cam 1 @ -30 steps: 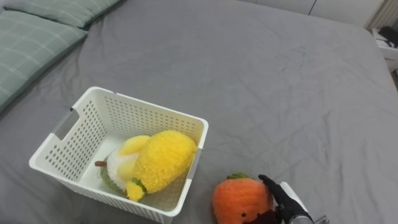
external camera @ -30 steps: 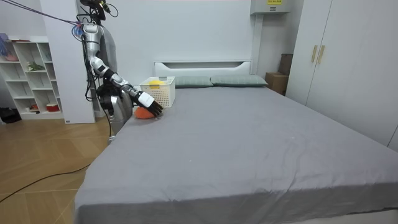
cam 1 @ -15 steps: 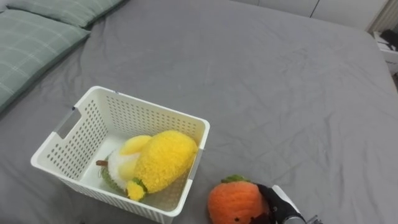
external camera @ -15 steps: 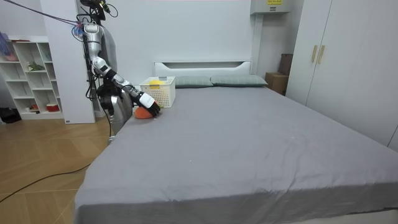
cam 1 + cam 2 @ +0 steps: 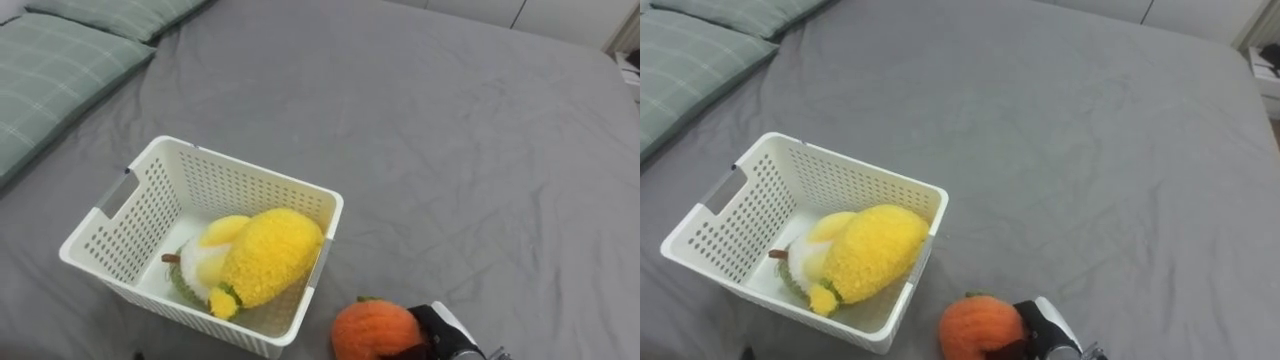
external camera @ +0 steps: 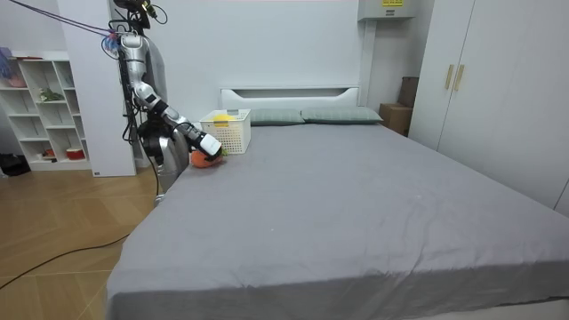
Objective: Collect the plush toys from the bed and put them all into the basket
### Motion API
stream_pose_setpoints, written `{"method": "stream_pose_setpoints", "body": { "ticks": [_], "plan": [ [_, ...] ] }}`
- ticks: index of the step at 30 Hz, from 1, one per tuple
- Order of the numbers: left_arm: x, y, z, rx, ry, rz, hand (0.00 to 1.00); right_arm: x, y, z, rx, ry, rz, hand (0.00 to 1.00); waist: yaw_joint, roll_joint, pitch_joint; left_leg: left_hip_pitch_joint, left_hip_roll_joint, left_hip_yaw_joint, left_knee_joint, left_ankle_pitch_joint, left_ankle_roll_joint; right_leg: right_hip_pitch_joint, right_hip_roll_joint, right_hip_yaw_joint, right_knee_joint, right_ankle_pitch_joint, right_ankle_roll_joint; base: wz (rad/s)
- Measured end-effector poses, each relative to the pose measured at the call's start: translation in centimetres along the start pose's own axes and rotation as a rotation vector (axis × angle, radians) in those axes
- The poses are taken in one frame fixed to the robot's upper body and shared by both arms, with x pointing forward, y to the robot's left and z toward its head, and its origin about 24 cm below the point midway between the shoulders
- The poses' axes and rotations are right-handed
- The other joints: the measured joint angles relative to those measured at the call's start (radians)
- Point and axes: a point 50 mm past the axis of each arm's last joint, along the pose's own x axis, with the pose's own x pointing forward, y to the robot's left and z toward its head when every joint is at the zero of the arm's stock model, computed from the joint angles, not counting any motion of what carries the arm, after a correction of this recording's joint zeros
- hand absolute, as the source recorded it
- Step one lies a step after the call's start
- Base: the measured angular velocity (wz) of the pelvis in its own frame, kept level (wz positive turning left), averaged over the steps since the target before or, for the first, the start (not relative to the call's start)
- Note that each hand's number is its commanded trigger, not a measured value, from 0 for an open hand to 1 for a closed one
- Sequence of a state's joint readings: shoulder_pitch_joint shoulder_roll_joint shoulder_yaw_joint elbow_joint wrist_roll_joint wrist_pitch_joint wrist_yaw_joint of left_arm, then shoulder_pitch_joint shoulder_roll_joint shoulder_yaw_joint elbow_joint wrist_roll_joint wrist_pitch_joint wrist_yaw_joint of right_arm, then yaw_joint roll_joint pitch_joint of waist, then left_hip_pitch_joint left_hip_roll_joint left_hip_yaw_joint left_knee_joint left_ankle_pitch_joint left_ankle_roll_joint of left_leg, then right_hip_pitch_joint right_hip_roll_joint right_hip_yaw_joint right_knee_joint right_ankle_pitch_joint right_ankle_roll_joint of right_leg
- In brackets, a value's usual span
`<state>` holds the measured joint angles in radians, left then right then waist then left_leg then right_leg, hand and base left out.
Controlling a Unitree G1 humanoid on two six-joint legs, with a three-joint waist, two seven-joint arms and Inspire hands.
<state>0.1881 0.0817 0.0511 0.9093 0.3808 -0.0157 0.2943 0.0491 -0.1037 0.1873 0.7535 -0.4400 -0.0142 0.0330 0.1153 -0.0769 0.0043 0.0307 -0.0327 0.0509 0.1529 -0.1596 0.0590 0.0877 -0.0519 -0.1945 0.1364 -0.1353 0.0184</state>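
Note:
An orange plush toy (image 5: 372, 328) with a green top lies on the grey bed (image 5: 450, 150), near the front edge. My right hand (image 5: 445, 335) is against its right side, dark fingers curled round it. To its left stands a white perforated basket (image 5: 235, 170). Inside lies a yellow plush toy (image 5: 270, 255) on top of a white and green one. In the room view I stand at the bedside on the room view's left, right hand (image 6: 212, 147) on the orange toy (image 6: 203, 161) beside the basket (image 6: 229, 132).
Green checked pillows (image 5: 60, 70) lie at the far left of the bed. The grey sheet spreads open beyond and to the right of the basket. A white shelf unit (image 6: 44, 107) and a wardrobe (image 6: 489, 80) stand around the bed.
My right hand's fingers have curled from straight round the orange toy. Hand and toy have drawn back toward the bed's near edge. The camera has shifted a little.

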Motion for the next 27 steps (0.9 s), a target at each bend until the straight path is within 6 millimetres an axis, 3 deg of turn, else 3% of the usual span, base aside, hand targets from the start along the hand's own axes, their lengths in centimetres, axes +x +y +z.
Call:
{"method": "stream_pose_setpoints", "body": {
  "ticks": [6, 11, 20, 27],
  "plan": [
    [0.0, 0.1, -0.2, -0.023, 0.002, 0.003, 0.00, 0.1, -0.1, 1.1, -0.019, -0.048, -0.003, 1.00, 0.004, -0.001, 0.0014, 0.001, 0.000, 0.001, 0.001, 0.000, 0.000, 0.002, -0.001, 0.002, 0.001, 0.000, 0.000, 0.00],
    [0.0, 0.3, -0.3, -0.034, 0.007, 0.007, 0.00, 0.1, -1.2, 3.0, -0.024, -0.125, -0.067, 1.00, 0.006, -0.002, 0.0105, 0.007, 0.000, 0.005, -0.002, 0.000, 0.000, 0.004, -0.001, 0.005, 0.001, 0.000, 0.000, -0.01],
    [0.0, 0.3, -0.3, -0.036, 0.007, 0.006, 0.00, -0.4, -3.5, 5.9, -0.033, -0.253, -0.165, 1.00, -0.002, -0.001, 0.0102, 0.015, 0.001, 0.007, -0.002, 0.000, 0.000, 0.010, 0.000, 0.004, 0.000, 0.000, 0.000, 0.00],
    [0.1, 0.3, -0.4, -0.033, 0.018, 0.006, 0.00, -0.8, -5.2, 6.6, -0.025, -0.289, -0.221, 1.00, -0.001, -0.002, 0.0095, 0.034, 0.001, 0.007, -0.004, 0.000, 0.000, 0.027, 0.000, 0.004, 0.000, 0.000, 0.000, 0.00]
  ]
}}
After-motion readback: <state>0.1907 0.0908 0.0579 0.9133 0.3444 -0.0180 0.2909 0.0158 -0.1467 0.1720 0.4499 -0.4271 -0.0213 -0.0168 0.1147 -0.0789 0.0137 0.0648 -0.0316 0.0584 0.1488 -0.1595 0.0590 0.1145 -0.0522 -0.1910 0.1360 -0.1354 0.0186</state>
